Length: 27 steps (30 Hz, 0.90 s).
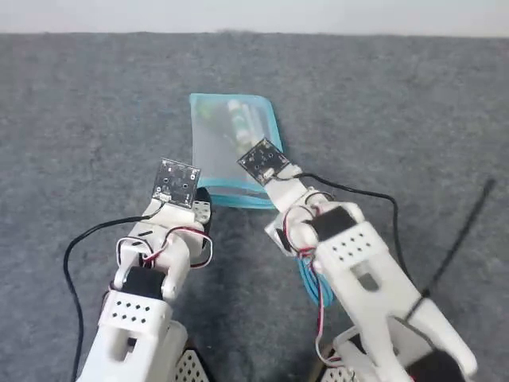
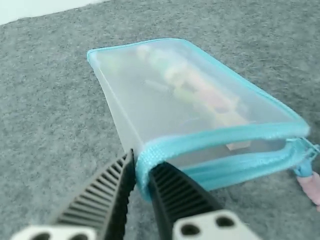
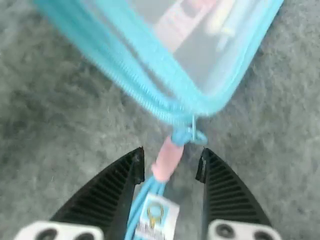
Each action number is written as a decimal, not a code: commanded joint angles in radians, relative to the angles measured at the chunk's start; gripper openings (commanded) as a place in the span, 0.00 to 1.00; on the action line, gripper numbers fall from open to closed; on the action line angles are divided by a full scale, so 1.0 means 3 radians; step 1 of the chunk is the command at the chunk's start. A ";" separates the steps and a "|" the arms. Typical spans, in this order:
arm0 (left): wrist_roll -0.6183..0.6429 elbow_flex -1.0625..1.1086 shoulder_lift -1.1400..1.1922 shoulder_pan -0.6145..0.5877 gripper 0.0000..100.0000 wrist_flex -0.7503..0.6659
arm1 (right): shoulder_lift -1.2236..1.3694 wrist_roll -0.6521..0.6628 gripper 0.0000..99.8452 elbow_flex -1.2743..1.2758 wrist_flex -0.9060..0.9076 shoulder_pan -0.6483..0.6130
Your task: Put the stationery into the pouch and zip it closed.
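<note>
one pouch (image 2: 165, 107), corner pinched by left gripper (image 2: 141, 167); right gripper (image 3: 171, 156) spread

Right pincer (image 3: 170, 156) spread wide, black ridged fingers (image 3: 117, 185) either side of pink tab (image 3: 166, 161), neither finger touching it. Tab hangs from turquoise zipper slider (image 3: 187, 135) at pouch (image 3: 210, 70) corner. Blue cord and printed tag (image 3: 155, 217) trail from tab, lying between fingers. Pouch translucent, turquoise zipper (image 3: 130, 82) along near edge. Stationery (image 3: 200, 17) blurred inside, pink and pale shapes. Grey fuzzy worktop (image 3: 55, 130) beneath.
</note>
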 commanded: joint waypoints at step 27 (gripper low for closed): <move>0.0036 -0.0192 0.0031 -0.0005 0.01 -0.0046 | 0.1056 -0.0077 0.18 -0.0501 -0.1128 0.0294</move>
